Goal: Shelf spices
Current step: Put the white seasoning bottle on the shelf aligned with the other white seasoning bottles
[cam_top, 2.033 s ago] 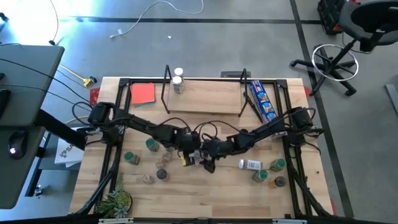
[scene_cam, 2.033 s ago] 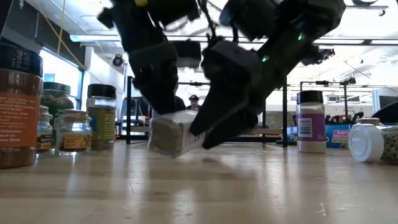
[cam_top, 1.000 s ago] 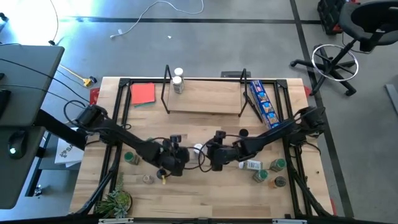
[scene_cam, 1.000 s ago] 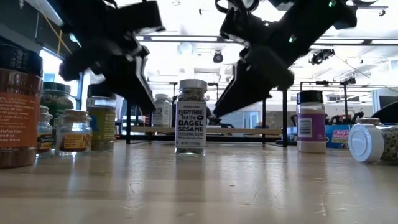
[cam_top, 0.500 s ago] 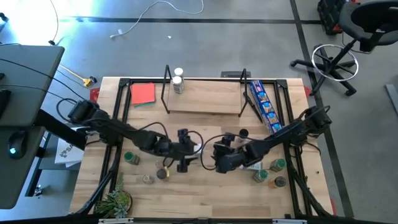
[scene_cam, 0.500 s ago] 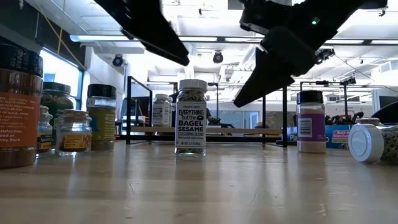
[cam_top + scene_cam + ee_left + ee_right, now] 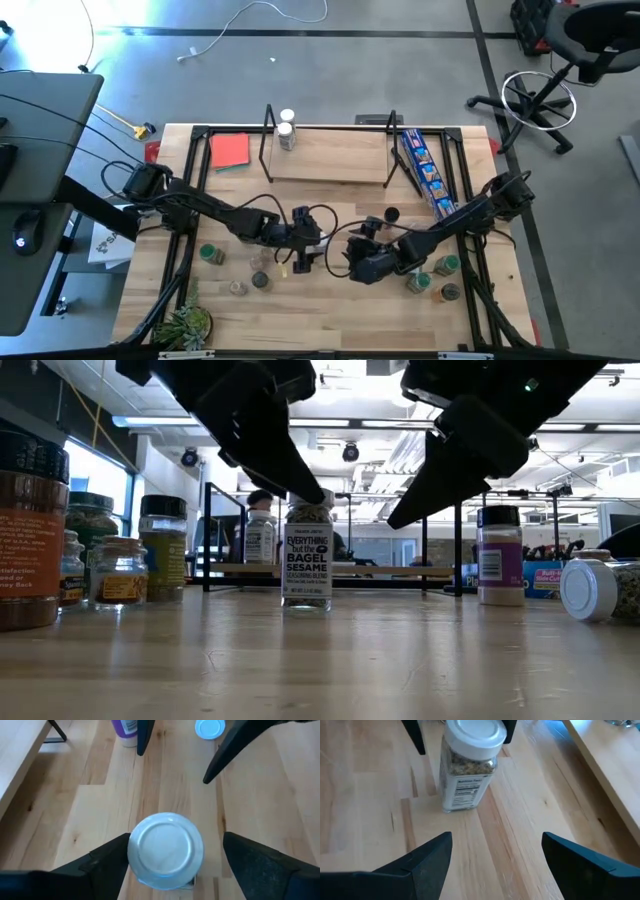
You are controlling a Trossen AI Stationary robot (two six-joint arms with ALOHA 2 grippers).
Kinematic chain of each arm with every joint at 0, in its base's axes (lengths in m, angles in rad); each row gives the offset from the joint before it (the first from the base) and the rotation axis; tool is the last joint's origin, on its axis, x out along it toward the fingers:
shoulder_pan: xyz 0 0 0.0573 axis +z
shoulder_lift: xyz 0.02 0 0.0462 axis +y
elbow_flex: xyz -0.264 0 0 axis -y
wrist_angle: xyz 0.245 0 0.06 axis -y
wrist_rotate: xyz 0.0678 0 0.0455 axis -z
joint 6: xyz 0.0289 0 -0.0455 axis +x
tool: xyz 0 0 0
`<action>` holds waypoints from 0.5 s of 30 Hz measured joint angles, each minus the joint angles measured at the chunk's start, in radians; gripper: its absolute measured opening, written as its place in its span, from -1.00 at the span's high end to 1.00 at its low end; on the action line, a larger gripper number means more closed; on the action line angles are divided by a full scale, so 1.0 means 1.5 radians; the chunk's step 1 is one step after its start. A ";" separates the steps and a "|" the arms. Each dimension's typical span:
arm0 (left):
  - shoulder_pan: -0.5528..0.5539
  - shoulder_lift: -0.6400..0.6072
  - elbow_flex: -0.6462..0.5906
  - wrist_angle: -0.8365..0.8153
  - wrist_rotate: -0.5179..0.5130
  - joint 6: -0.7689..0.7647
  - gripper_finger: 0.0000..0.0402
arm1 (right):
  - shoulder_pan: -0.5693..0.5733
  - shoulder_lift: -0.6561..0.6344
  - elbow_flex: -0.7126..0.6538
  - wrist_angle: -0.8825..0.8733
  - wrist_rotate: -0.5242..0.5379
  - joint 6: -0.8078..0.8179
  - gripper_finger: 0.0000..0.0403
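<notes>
Mid-table, upright seasoning jar (image 7: 307, 550), white lid, open left end effector (image 7: 167, 862) astride

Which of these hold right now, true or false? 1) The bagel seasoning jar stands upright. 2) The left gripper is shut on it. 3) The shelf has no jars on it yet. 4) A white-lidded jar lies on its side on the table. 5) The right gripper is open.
1) True: the bagel seasoning jar stands upright on the table.
2) False: the left gripper is open, its fingers on either side of the jar's lid, and one looks to touch it.
3) False: two jars already stand at the shelf's left end.
4) True: the white-lidded jar lies on its side in the low view.
5) True: the right gripper is open, short of the jar.
</notes>
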 joint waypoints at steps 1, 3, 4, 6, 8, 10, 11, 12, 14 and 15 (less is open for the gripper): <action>0.000 0.000 0.000 0.000 0.000 0.000 -0.50 | 0.000 0.000 0.000 0.000 0.000 0.000 -0.50; 0.000 0.000 0.000 0.004 0.000 0.000 -0.43 | 0.000 0.000 0.000 -0.001 0.001 0.000 -0.50; 0.001 0.000 0.000 0.003 0.000 0.000 -0.38 | 0.000 0.000 0.000 -0.001 0.001 0.000 -0.50; 0.003 0.000 0.000 0.004 0.001 0.000 -0.28 | 0.000 0.000 0.000 -0.001 0.002 0.000 -0.50; 0.007 0.000 0.000 0.004 0.006 0.005 -0.16 | 0.000 0.000 0.000 -0.003 0.002 0.000 -0.50; 0.008 0.000 0.000 0.006 0.008 0.005 -0.05 | 0.000 0.000 0.000 -0.006 0.002 0.000 -0.50; 0.008 0.000 0.000 0.007 0.008 0.005 0.00 | 0.000 0.000 0.000 -0.008 0.002 0.004 -0.50; 0.007 -0.002 0.000 0.006 0.008 0.005 0.02 | 0.000 0.000 0.000 -0.011 0.002 0.007 -0.50; 0.007 -0.013 0.002 -0.010 0.007 0.010 0.02 | 0.000 0.000 0.000 -0.018 0.002 0.012 -0.50; 0.007 -0.020 0.011 -0.029 0.002 0.015 0.02 | 0.001 0.000 0.000 -0.020 0.002 0.013 -0.50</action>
